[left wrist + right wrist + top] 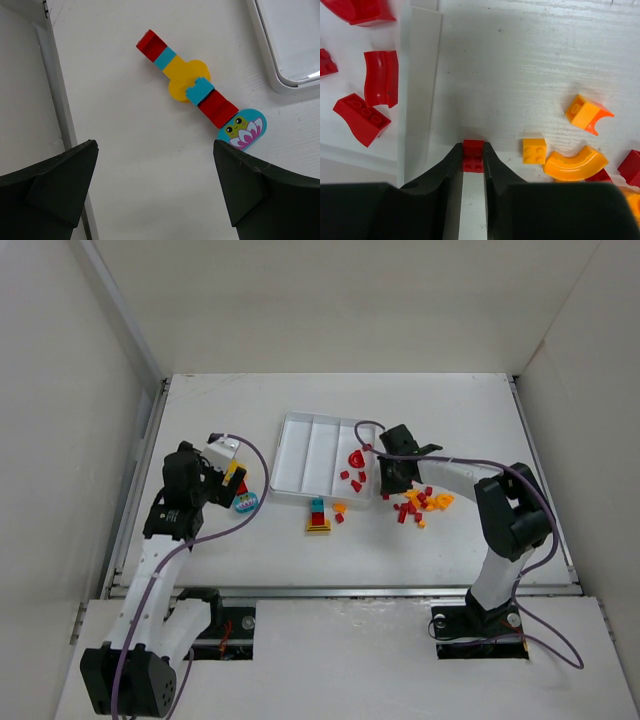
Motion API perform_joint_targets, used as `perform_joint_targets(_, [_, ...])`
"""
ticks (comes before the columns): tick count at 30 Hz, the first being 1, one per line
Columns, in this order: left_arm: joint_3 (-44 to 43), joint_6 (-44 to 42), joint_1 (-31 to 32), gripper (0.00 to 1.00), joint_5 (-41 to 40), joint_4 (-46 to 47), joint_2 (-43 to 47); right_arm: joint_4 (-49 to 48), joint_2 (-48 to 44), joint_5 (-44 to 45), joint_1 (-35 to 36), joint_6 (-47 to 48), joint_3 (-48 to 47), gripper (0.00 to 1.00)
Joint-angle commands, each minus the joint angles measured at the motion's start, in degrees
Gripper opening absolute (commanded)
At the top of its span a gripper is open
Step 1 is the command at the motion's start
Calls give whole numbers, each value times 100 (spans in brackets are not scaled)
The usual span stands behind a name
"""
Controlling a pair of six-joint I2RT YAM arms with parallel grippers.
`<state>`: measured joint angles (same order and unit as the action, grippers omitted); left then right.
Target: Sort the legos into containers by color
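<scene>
My right pincer is pinching one red brick, just beside the tray's wall. To its left, a few red legos already lie in the nearest compartment; to its right, orange ones wait loose. My left pincer is spread wide, a multicolour clump untouched ahead of it. Mostly undone, I judge.

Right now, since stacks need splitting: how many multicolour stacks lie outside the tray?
2. One stack lies ahead of the left gripper, left of the tray; the other stack sits off the tray's near edge. Arms may hide more.
</scene>
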<state>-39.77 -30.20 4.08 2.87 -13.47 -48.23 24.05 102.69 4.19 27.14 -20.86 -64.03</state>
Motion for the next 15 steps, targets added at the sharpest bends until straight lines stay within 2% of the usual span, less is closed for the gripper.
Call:
perform_joint_targets(1, [-5,-30,23,100,126,196,-90,117,58,100,55,-76,-83,12])
perform_joint_targets(2, [-5,22,23,100,187,196,-90,117,58,100,55,-76,-83,0])
perform_joint_targets(7, [-294,268,23,100,319,143,-292,231,-416,320,-67,-76,-495,0])
perform_joint_targets(11, [-443,531,23,100,319,91,-529,232,-540,592,-68,99,-1181,0])
perform_joint_targets(15, [-698,848,23,100,319,318,-906,-251,-164,-56,-68,363,-1682,0])
